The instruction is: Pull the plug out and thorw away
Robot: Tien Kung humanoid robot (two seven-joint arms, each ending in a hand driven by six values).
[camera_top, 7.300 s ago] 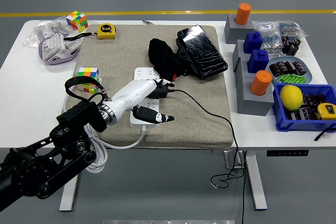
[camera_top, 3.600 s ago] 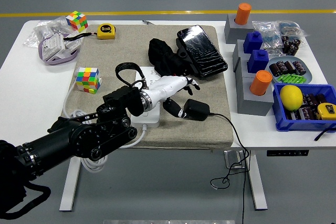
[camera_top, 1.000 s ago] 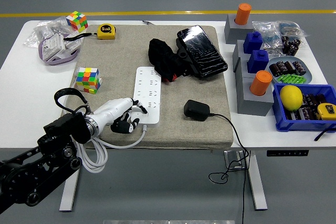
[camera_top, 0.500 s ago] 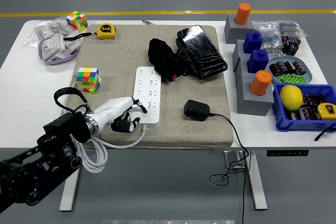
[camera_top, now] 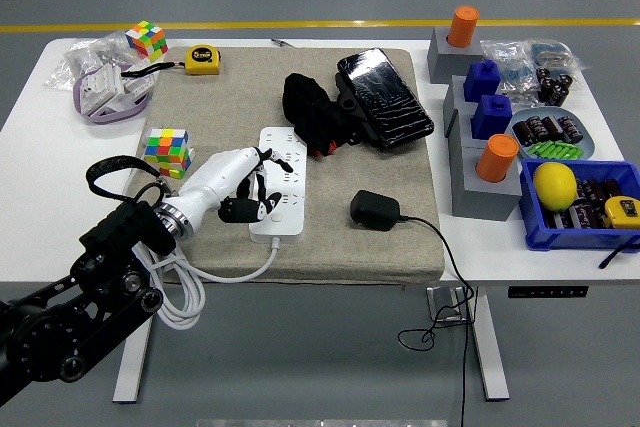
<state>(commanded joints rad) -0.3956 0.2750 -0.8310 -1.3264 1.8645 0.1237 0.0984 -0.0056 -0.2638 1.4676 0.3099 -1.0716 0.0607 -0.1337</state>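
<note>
the left hand (camera_top: pixel 238 187), white with dark fingertips, reaches in from the lower left and hovers over the near left part of the white power strip (camera_top: pixel 280 179), its fingers loosely curled and holding nothing; whether they touch the strip cannot be told. the black plug adapter (camera_top: pixel 375 209) lies free on the grey mat (camera_top: pixel 340 247), well to the right of the strip and apart from the hand, its black cord (camera_top: pixel 440 267) running off the mat's right edge and down below the white table (camera_top: pixel 40 207). the strip's own white cable (camera_top: pixel 180 292) loops off the mat's near edge under the black forearm. behind the strip sit a crumpled black cloth (camera_top: pixel 310 112) and a glossy black pouch (camera_top: pixel 385 97). a rubik's cube (camera_top: pixel 167 150) rests at the mat's left edge, another cube (camera_top: pixel 146 38) and a yellow tape measure (camera_top: pixel 203 58) farther back. on the right stand grey blocks with orange cylinders (camera_top: pixel 496 155) and blue pieces (camera_top: pixel 490 115), and a blue bin (camera_top: pixel 585 232) holding a lemon (camera_top: pixel 554 185)
</note>
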